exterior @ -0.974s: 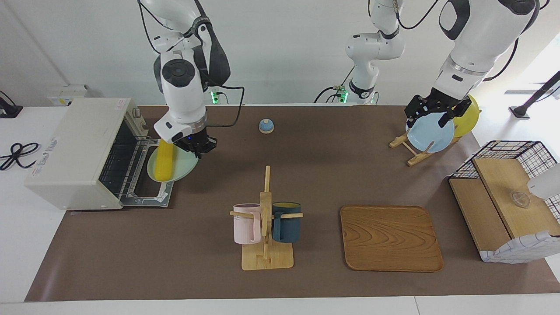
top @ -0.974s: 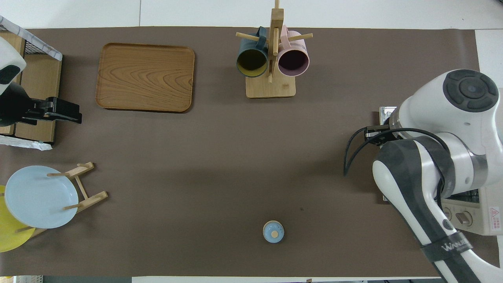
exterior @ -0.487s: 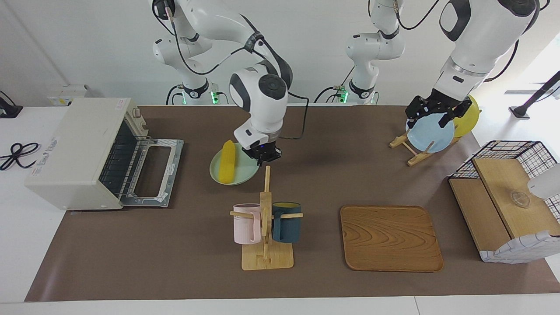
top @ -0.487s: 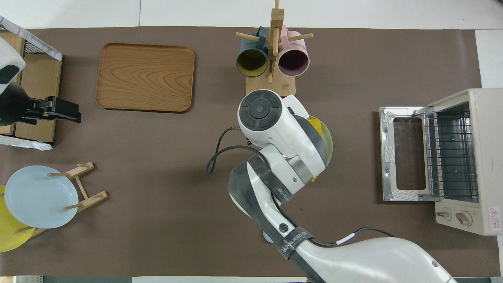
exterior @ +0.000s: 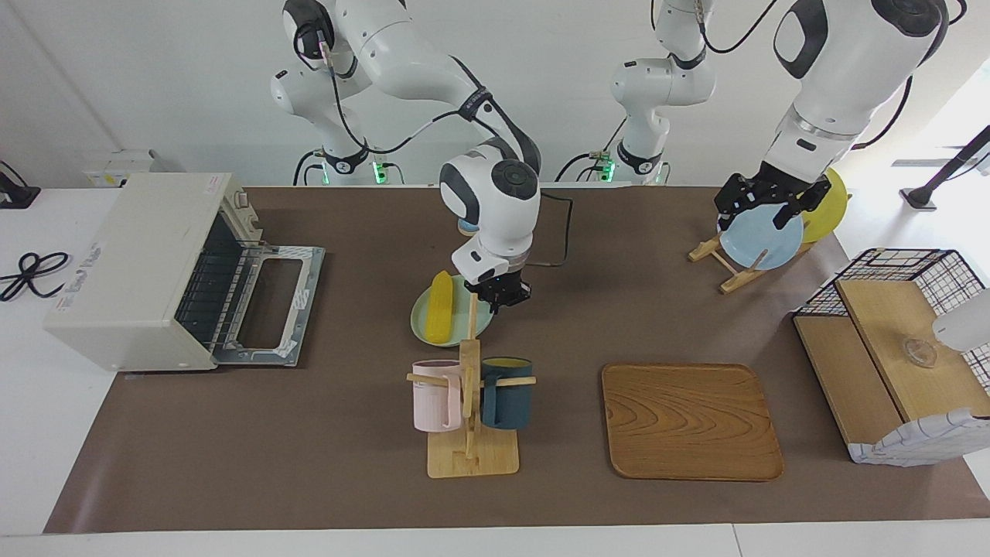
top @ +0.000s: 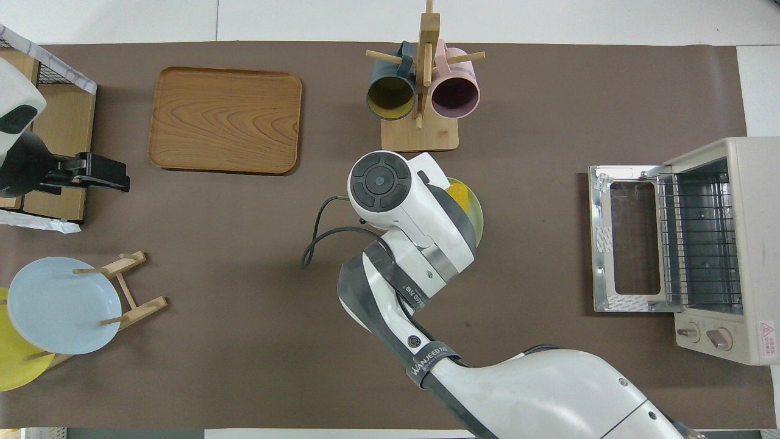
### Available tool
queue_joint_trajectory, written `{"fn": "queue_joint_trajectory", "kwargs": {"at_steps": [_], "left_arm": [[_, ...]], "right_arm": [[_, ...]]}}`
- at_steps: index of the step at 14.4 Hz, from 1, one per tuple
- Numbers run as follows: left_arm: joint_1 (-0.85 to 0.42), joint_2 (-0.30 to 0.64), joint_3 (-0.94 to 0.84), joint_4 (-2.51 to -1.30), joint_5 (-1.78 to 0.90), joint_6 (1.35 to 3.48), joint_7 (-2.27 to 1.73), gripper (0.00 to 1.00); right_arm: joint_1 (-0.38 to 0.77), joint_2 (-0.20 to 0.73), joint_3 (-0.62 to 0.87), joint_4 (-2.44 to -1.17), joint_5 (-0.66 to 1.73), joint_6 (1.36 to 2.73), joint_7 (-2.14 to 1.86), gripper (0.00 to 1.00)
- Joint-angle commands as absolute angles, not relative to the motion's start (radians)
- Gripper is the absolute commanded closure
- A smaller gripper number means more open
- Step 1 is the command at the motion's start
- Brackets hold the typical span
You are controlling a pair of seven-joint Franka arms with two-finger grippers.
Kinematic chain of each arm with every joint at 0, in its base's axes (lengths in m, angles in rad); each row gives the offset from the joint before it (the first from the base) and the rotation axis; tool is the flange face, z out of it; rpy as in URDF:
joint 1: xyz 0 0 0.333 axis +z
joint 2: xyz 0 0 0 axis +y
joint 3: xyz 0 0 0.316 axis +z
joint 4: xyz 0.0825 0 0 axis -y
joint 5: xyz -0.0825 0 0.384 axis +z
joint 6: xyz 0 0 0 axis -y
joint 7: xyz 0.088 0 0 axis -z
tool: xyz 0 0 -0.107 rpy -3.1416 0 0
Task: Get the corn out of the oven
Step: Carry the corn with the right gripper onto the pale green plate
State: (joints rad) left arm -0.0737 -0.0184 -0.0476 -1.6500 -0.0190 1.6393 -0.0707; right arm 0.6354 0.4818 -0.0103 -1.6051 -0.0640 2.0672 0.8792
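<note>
Corn (exterior: 441, 306), smooth yellow, lies on green plate (exterior: 422, 322) pinched by right jaws.

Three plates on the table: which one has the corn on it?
The pale green plate, beside the mug rack, carries the corn; the right gripper holds its rim. The light blue plate and yellow plate stand bare in the wooden plate rack.

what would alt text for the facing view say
The right tool holds a pale green plate carrying the corn, beside the mug rack, away from the open, empty oven. The left tool waits high above the table.
</note>
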Motion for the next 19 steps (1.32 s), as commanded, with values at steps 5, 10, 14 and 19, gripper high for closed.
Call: {"fn": "queue_joint_trajectory", "kwargs": {"at_steps": [5, 10, 14, 19], "left_arm": [[-0.081, -0.058, -0.046, -1.703, -0.015, 1.671, -0.067, 0.0], [-0.087, -0.077, -0.046, -1.742, -0.017, 1.707, -0.067, 0.0], [-0.138, -0.071, -0.048, -1.764, -0.044, 1.727, -0.072, 0.0], [-0.3, -0.075, -0.048, -1.874, -0.078, 1.824, -0.205, 0.0]], "right_arm": [[0.637, 0.469, -0.003, -1.637, 0.026, 2.118, 0.916, 0.83], [0.573, 0.456, -0.003, -1.626, 0.025, 2.16, 0.826, 0.72], [0.48, 0.361, -0.011, -1.653, -0.004, 1.982, 0.707, 0.92], [0.319, 0.25, -0.011, -1.877, -0.071, 1.986, 0.629, 1.0]]}}
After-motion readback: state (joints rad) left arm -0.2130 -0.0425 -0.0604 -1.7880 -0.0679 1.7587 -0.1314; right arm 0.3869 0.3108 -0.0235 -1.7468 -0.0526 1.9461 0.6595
